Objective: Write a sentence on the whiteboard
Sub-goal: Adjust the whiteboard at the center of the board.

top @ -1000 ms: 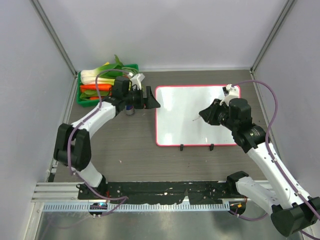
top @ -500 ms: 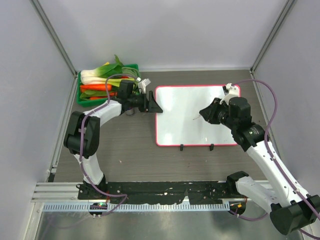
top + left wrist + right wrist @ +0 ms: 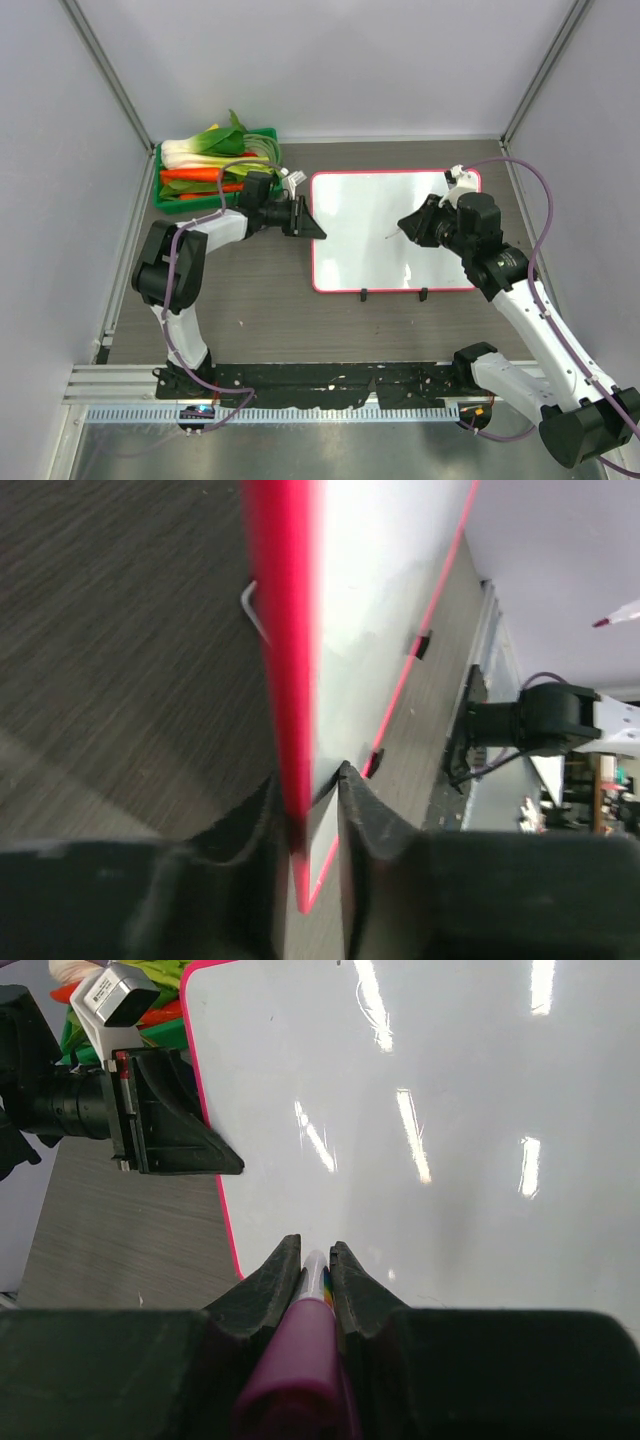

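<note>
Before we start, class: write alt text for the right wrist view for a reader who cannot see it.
The right arm's fingers grip a pink marker, its tip aimed at a glossy, blank whiteboard. The left arm's fingers hold the board's pink left edge; a green crate of vegetables sits beyond.

Glossy white whiteboard point(image 3: 370, 232) with smooth pink-red plastic-looking frame on a matt, wood-grained grey table point(image 3: 250, 292)

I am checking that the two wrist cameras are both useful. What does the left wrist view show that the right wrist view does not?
Only left wrist: the two black feet of the whiteboard. Only right wrist: the right fingers shut on a pink marker, and the green crate. Both: the whiteboard, the left fingers at its pink frame, and the dark table.
</note>
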Controlling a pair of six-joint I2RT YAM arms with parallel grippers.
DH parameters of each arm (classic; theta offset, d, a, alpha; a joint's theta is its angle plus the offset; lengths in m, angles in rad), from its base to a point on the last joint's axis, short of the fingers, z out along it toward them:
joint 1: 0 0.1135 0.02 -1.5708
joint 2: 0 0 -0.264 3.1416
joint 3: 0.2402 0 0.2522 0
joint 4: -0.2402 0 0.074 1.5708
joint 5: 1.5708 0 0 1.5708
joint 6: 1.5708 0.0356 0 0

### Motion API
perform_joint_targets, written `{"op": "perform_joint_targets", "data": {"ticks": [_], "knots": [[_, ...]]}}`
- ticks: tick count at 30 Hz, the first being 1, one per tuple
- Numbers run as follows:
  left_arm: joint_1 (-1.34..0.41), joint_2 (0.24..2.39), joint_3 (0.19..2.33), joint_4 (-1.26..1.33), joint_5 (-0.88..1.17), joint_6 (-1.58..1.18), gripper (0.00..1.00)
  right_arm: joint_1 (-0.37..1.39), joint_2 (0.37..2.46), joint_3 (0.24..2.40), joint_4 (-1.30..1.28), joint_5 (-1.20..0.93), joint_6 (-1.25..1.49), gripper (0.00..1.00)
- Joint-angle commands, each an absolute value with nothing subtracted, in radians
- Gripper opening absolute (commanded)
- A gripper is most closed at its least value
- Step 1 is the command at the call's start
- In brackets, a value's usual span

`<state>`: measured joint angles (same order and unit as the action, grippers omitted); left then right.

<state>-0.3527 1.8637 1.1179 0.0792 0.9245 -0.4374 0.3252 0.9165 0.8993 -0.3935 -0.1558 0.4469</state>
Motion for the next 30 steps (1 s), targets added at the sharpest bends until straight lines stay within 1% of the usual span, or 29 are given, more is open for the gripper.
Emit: {"op": "perform_joint_targets", "data": {"ticks": [1,2,14,20,22,23,24,26,27,30], "knots": [[-0.354,1.855,1.104,0.111,0.959,-0.402,0.1,0.321,0.905,0.931,-0.345,-0.164,0.44,0.01],[-0.354,1.853,1.103,0.097,0.96,-0.388,0.0,0.319,0.904,0.931,-0.345,-0.164,0.442,0.01],[-0.354,1.804,1.005,0.04,0.937,-0.298,0.0,0.319,0.89,0.916,-0.345,-0.179,0.442,0.01],[-0.354,1.757,0.979,0.003,0.848,-0.291,0.0,0.318,0.884,0.922,-0.345,-0.189,0.445,0.01],[-0.354,1.737,0.988,0.003,0.801,-0.298,0.12,0.319,0.88,0.923,-0.345,-0.193,0.445,0.01],[-0.354,1.727,0.992,-0.024,0.778,-0.302,0.21,0.316,0.877,0.925,-0.345,-0.193,0.445,0.01],[-0.354,1.714,0.996,-0.029,0.75,-0.307,0.36,0.318,0.879,0.925,-0.345,-0.195,0.445,0.01],[-0.354,1.681,0.996,-0.025,0.713,-0.322,0.53,0.318,0.873,0.927,-0.345,-0.195,0.446,0.01],[-0.354,1.658,0.996,-0.023,0.698,-0.331,0.59,0.318,0.87,0.927,-0.344,-0.195,0.446,0.01],[-0.354,1.583,0.988,-0.026,0.652,-0.35,0.7,0.318,0.862,0.925,-0.345,-0.184,0.446,0.01]]}}
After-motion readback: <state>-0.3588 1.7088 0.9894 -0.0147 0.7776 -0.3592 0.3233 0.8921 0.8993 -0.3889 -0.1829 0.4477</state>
